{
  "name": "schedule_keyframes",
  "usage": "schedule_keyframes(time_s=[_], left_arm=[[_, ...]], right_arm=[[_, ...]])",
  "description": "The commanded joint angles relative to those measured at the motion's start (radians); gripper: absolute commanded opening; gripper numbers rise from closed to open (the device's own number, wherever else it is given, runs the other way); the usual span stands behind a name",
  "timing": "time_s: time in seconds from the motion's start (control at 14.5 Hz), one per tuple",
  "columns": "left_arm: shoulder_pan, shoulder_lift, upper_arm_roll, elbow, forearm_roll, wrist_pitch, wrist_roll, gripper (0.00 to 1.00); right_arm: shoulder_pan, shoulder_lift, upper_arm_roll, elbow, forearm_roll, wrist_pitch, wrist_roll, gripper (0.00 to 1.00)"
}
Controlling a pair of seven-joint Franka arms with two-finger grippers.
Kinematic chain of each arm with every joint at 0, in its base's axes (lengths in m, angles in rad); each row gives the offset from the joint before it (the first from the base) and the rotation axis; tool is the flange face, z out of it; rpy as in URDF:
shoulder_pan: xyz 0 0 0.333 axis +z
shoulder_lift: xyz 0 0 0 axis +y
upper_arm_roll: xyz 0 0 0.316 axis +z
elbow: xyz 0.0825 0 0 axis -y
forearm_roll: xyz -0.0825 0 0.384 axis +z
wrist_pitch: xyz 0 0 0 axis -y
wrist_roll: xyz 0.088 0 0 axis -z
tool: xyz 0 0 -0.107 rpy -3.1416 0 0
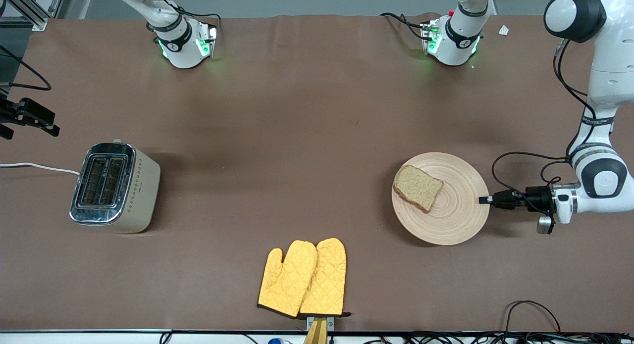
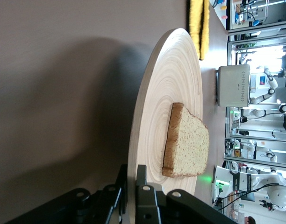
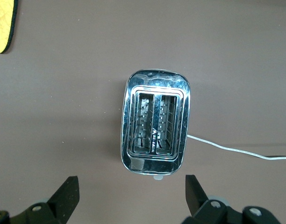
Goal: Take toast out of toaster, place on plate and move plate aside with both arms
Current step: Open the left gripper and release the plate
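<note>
The round light-wood plate [image 1: 453, 220] lies toward the left arm's end of the table. The brown toast [image 1: 417, 187] lies flat on it, off-centre toward the right arm's end. My left gripper [image 1: 483, 200] is shut on the plate's rim, one finger above the rim and one below. The left wrist view shows the plate [image 2: 157, 93], the toast [image 2: 187, 142] and the left gripper [image 2: 132, 186]. My right gripper [image 1: 30, 123] is up over the table's right-arm end, above the toaster. In the right wrist view the right gripper [image 3: 132, 193] is wide open and empty.
A chrome two-slot toaster [image 1: 114, 185] stands toward the right arm's end, its slots empty [image 3: 154, 123], with a white cord [image 1: 34, 167]. Two yellow oven mitts [image 1: 304, 279] lie near the front edge. Cables [image 1: 532, 309] lie at the front corner.
</note>
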Motion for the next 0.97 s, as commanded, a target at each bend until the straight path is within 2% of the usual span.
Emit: schedule_keyframes(time_s=[0.0, 0.07, 0.14, 0.28, 0.41, 0.62, 0.76, 0.9], left_arm=[[0.015, 0.000, -0.008, 0.000, 0.004, -0.025, 0.004, 0.01], [0.018, 0.008, -0.008, 0.002, 0.006, -0.025, 0.005, 0.06], [0.017, 0.010, -0.008, 0.008, 0.016, -0.024, 0.005, 0.28], [0.018, 0.008, -0.008, 0.014, 0.016, -0.024, 0.004, 1.00], [0.018, -0.003, -0.008, 0.051, 0.060, -0.024, -0.007, 1.00], [0.004, -0.023, -0.019, 0.179, 0.258, -0.024, -0.021, 1.00], [-0.057, -0.059, -0.020, 0.243, 0.388, -0.024, -0.071, 1.00], [-0.130, -0.128, -0.016, 0.249, 0.449, -0.019, -0.162, 1.00]], right_arm=[[-0.003, -0.003, 0.006, 0.001, 0.006, -0.007, -0.001, 1.00], [-0.003, -0.003, 0.006, 0.001, 0.006, -0.007, -0.001, 1.00], [-0.003, -0.003, 0.006, 0.001, 0.006, -0.007, -0.001, 1.00], [-0.003, -0.003, 0.006, 0.001, 0.006, -0.007, -0.001, 1.00], [-0.003, -0.003, 0.006, 0.001, 0.006, -0.007, -0.001, 1.00], [-0.003, -0.003, 0.006, 0.001, 0.006, -0.009, -0.001, 1.00], [-0.003, -0.003, 0.006, 0.001, 0.006, -0.009, -0.001, 1.00], [-0.003, -0.003, 0.006, 0.001, 0.006, -0.009, -0.001, 1.00]])
